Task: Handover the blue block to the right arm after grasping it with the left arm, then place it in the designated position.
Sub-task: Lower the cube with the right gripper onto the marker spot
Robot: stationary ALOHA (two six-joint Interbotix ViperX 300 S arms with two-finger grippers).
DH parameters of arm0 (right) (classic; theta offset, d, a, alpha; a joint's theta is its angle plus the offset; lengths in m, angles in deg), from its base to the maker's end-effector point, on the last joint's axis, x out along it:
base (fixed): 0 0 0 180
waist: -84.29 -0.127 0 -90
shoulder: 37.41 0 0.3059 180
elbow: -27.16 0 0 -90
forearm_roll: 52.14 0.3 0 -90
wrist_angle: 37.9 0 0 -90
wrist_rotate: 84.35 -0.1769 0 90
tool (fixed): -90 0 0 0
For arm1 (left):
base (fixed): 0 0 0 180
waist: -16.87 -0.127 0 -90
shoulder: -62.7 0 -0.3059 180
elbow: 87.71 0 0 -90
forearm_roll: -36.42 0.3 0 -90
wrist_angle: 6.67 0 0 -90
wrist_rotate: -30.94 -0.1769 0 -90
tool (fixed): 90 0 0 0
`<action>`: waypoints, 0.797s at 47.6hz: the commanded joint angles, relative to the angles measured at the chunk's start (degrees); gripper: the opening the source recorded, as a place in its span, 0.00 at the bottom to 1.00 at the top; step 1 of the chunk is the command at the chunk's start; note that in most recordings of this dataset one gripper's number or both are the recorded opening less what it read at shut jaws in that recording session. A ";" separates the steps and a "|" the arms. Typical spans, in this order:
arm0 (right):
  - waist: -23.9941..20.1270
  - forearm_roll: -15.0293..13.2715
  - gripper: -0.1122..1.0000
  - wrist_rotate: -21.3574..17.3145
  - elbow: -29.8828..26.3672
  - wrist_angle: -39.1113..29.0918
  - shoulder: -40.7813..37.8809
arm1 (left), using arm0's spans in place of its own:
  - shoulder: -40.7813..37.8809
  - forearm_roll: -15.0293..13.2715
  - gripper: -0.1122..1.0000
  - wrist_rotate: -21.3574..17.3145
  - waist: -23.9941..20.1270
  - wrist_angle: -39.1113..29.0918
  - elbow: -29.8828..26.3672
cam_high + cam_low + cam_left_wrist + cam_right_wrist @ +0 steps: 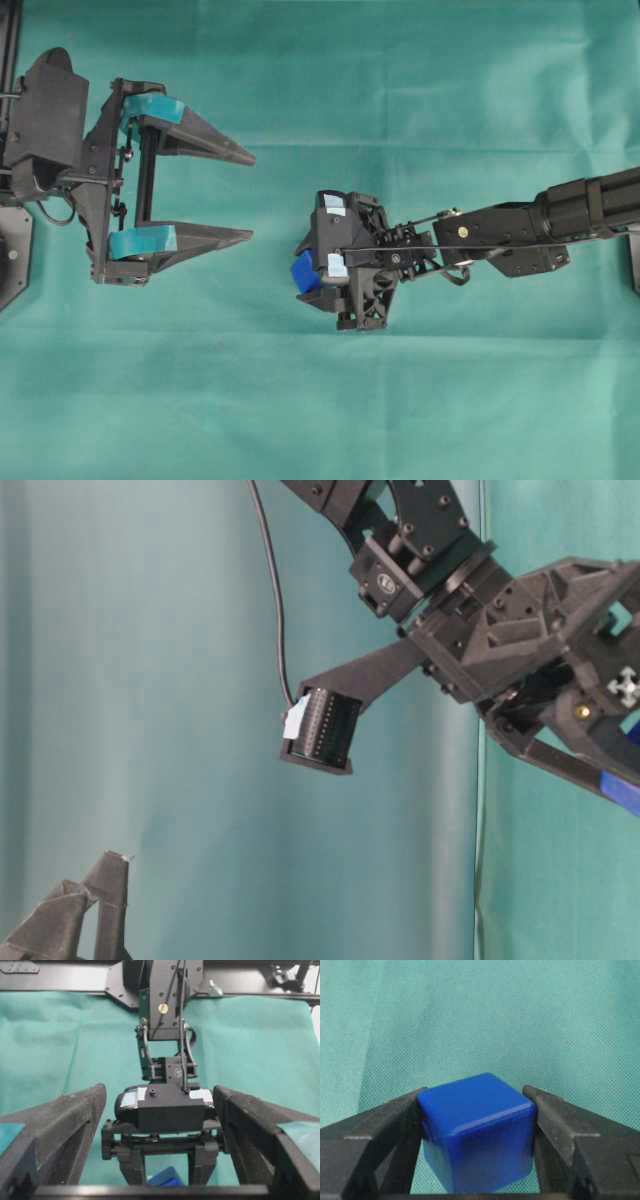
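The blue block (480, 1135) is gripped between the two black fingers of my right gripper (475, 1091), which points down above the green cloth. In the overhead view the blue block (305, 272) shows at the left side of the right gripper (312, 280), near the middle of the table. It also peeks out low in the left wrist view as the blue block (165, 1178). My left gripper (249, 196), with teal tape on its fingers, stands wide open and holds nothing, a short way left of the block. The designated position is hidden.
Green cloth (400, 400) covers the whole table. The left arm's black mount (20, 200) fills the left edge, and the right arm (560, 215) reaches in from the right edge. A black cable (275, 610) hangs by the right wrist camera (322, 730).
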 commanded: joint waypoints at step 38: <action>0.09 0.53 0.94 -0.35 -0.70 -0.35 2.90 | 0.35 0.00 1.00 0.00 -0.09 0.26 -1.58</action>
